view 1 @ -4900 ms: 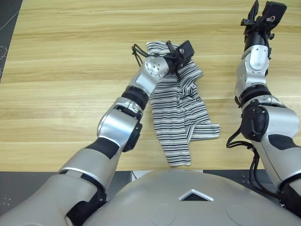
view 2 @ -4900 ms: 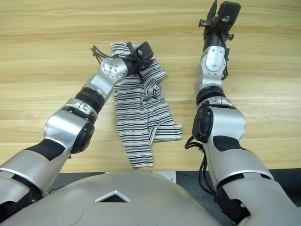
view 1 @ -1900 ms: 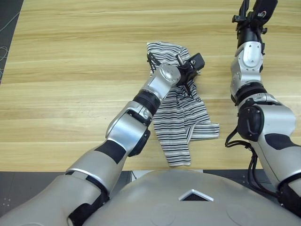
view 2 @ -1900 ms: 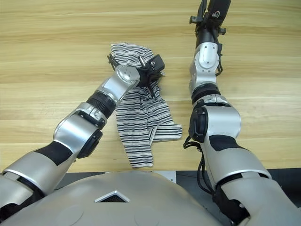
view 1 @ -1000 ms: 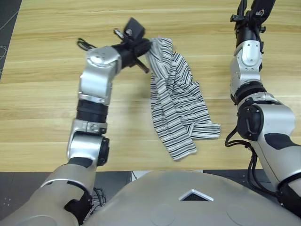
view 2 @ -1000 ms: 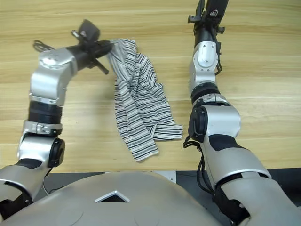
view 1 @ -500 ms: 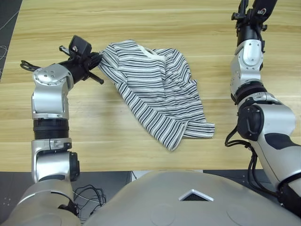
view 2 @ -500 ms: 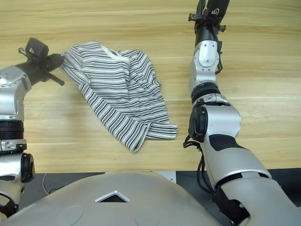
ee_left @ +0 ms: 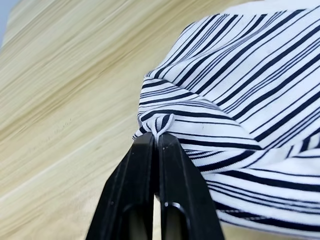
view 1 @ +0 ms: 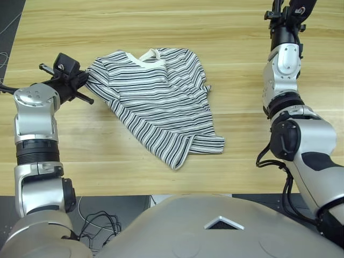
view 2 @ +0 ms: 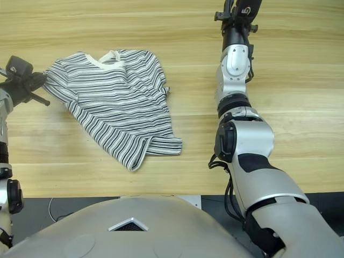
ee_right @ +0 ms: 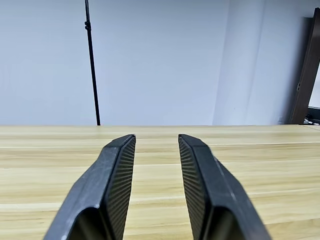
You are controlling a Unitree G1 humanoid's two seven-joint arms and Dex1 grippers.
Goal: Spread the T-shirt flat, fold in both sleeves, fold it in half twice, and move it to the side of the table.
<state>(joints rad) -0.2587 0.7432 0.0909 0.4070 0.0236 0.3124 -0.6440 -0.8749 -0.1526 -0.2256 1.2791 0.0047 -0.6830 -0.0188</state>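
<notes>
Diagonally, the T-shirt [view 1: 156,102] lies, collar away, left pincer [ee_left: 156,137] gripping sleeve.

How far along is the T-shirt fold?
Early, at the spreading stage. Done: the T-shirt lies mostly opened on the table, collar showing. In hand: the left claw is shut on its left edge; the right claw is open and empty over the table's far side. Left: the bottom corner is doubled over, so flattening, both sleeve folds, two halvings and the move aside remain.
</notes>
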